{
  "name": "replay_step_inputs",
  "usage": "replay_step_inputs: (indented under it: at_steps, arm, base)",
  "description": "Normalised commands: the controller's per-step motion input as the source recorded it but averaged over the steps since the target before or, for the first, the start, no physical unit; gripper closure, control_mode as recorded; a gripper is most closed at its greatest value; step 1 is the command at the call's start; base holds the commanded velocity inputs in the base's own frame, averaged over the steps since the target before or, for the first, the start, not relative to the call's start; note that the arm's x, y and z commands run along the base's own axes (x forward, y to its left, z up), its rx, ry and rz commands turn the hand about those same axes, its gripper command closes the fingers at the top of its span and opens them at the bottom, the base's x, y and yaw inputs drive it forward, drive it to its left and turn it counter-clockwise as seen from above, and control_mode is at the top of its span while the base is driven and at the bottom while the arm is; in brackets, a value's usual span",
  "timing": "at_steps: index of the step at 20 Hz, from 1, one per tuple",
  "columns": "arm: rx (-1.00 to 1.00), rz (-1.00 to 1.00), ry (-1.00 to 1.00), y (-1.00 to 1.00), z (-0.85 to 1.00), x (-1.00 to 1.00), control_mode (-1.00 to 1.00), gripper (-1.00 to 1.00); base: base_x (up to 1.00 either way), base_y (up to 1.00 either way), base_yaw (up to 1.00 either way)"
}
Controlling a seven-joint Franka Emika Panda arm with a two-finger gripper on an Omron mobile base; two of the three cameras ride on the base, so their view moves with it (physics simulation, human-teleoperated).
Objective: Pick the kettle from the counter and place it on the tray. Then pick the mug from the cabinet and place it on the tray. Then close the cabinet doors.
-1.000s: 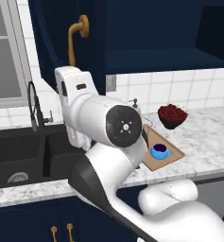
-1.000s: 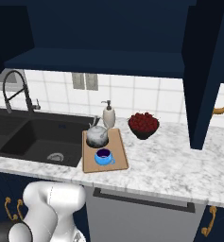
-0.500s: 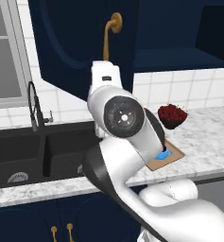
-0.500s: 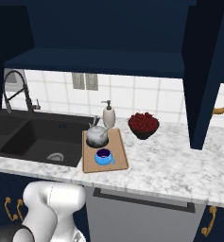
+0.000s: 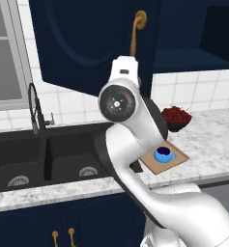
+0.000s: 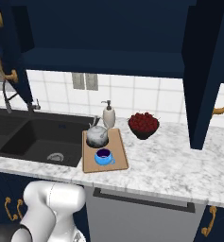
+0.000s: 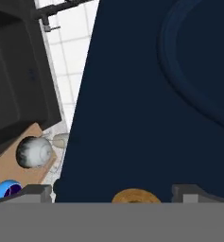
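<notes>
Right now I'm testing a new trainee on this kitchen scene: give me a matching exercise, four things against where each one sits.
Things:
1. kettle
2. mug
3. soap bottle
4. fruit bowl

Places:
A. on the counter, right of the tray
B. far end of the tray
C. near end of the tray
D. on the counter behind the tray

Pairs: 1-B, 2-C, 3-D, 4-A

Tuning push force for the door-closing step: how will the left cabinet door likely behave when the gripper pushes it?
The left cabinet door is a tall flat panel, so probably stiff and likely to swing on its hinge rather than flex. Its smooth face may let the fingertips slide; the brass handle offers surer contact. It hangs above the kettle and mug, apparently clear of both.
</notes>
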Motion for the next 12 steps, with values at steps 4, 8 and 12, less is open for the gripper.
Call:
replay_step_inputs:
  at_steps: [4,8,12]
  arm:
    - [0.00,-0.22,0.00,-0.73,0.00,0.46,-1.00,-1.00]
    - [0.01,-0.14,0.03,-0.71,0.00,0.56,-1.00,-1.00]
    - [0.09,0.05,0.02,-0.52,0.00,0.81,-1.00,-1.00]
  base:
    - [0.00,0.00,0.00]
    - [0.00,0.00,0.00]
    - [0.00,0.00,0.00]
